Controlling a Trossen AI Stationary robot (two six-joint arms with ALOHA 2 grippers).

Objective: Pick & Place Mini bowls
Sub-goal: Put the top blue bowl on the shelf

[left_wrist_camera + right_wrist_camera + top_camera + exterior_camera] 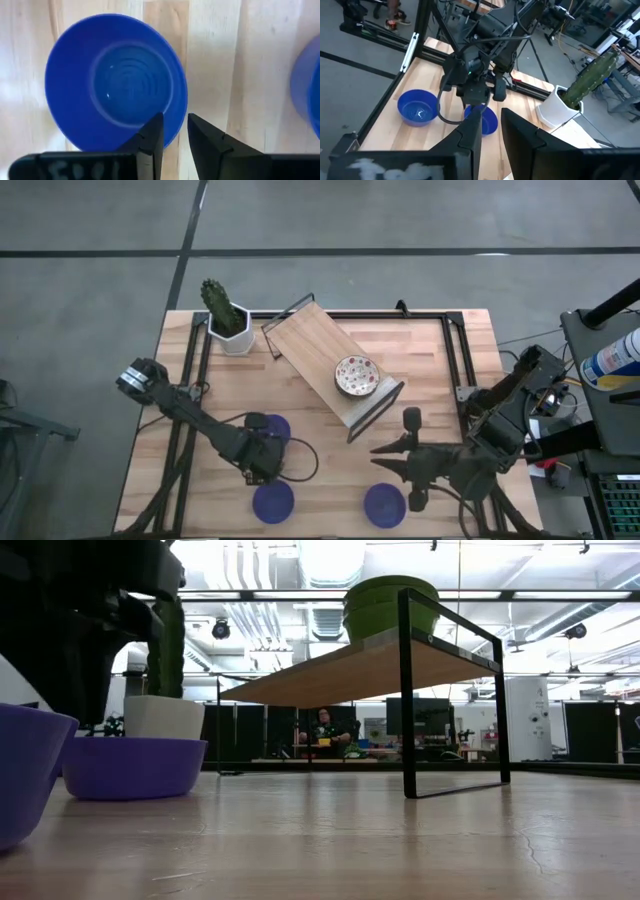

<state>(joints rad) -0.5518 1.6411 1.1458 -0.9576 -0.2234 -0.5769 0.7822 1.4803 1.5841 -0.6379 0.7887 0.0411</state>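
Three cobalt blue mini bowls sit on the table: one under my left gripper [277,426], one near the near edge [272,502], one beside it to the right [385,505]. A cream speckled mini bowl [357,376] rests on the wooden shelf [310,340]; other bowls are stacked under it. My left gripper [175,131] points down at the first blue bowl [115,82], partly open above its rim. My right gripper [492,125] hovers right of centre [388,455], slightly open and holding nothing. My left gripper hovers over the blue bowl's rim [173,131], not gripping it. It comes from above, pointing down. In the low view the bowl [130,766] stands level with its base on the table.
The white cactus pot [232,330] stands at the far left corner. The tilted wooden shelf on a black wire frame [375,412] fills the table's middle. Black rails run along the table's left and right sides. A person sits far behind the table [325,730].
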